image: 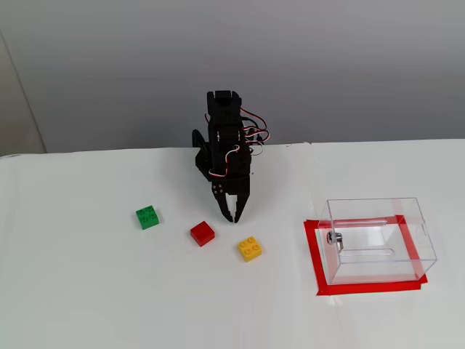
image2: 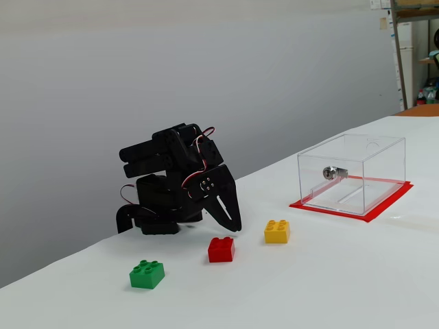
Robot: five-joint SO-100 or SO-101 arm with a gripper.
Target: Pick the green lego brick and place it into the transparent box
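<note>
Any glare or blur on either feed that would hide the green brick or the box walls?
In a fixed view, light is even, shadows faint, and the green lego brick is sharp; the transparent box walls show only as thin edges. In another fixed view, the brick is crisp, the box rim bright, no glare.

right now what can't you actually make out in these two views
- Gripper: its fingertips look closed in both fixed views, but any thin gap is too small to tell.
- Arm base: hidden behind the folded arm's own body in both.
- Transparent box: no brick shows inside; whether its top is open or lidded is unclear through the clear walls.
- Small metal fitting: too small to identify.
- Green lego brick: any stud lettering is too small.
</note>
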